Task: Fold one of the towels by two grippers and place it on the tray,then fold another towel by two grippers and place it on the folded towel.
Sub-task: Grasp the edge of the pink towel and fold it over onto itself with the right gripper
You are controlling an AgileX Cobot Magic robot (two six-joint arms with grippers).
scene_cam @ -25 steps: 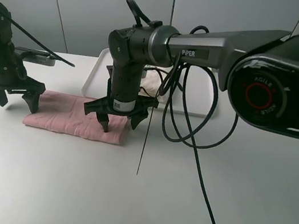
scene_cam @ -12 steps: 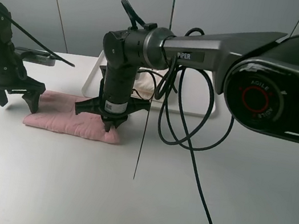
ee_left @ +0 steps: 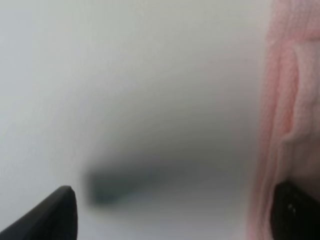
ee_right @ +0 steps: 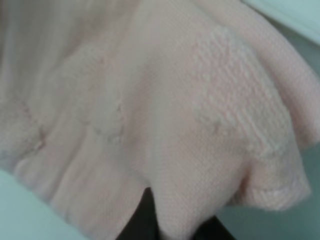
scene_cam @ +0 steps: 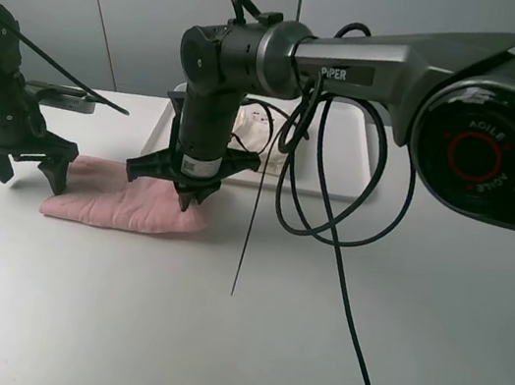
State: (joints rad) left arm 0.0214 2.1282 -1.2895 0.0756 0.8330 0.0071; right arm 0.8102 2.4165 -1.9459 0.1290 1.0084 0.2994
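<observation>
The right arm reaches across the middle, wrist pointing straight down. The right gripper is pinched on the tray-side end of the pink towel (fabric bunches round its fingertips). The left gripper stands spread apart at the other end. The towel's long axis follows the white worktop's back edge, before the tray. Grey wall panels stand behind.

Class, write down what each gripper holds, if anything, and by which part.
The right gripper pinches the pink towel at its right-hand end in the high view. The left gripper is open, holding nothing.
</observation>
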